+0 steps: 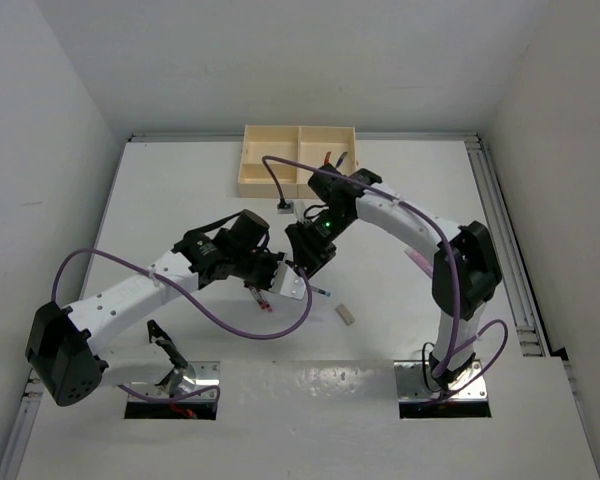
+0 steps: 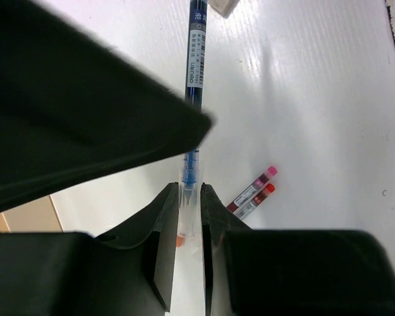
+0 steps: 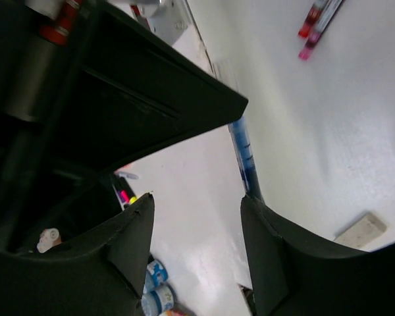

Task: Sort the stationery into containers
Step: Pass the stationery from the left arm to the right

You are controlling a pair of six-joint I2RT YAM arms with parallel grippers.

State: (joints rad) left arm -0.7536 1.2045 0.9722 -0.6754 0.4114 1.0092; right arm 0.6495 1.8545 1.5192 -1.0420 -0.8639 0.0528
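- Stationery nearest the desk's near edge is a small pale eraser, lying flat and alone, right of the middle.
- Two red pens lie side by side, touching, just beside the left tool; one has a pink cap and the other a red one.
- A purple cable loops from the left arm down toward the near edge, in front of those pens.
- The left tool is pressed together on a blue pen near the middle of the desk, pinching its clear end, where an orange bit shows between the fingers.
- The blue pen's barrel runs clear with blue ink, then dark blue with white print, and it points toward the eraser.
- The right tool stands spread and grips nothing. It sits close against the left tool, and its dark body crosses over the pen's barrel and hides much of the desk beyond.
- A cream tray sits at the far edge, with the right arm covering its near right part. A divider shows, and red and dark pens lie in the right compartment.
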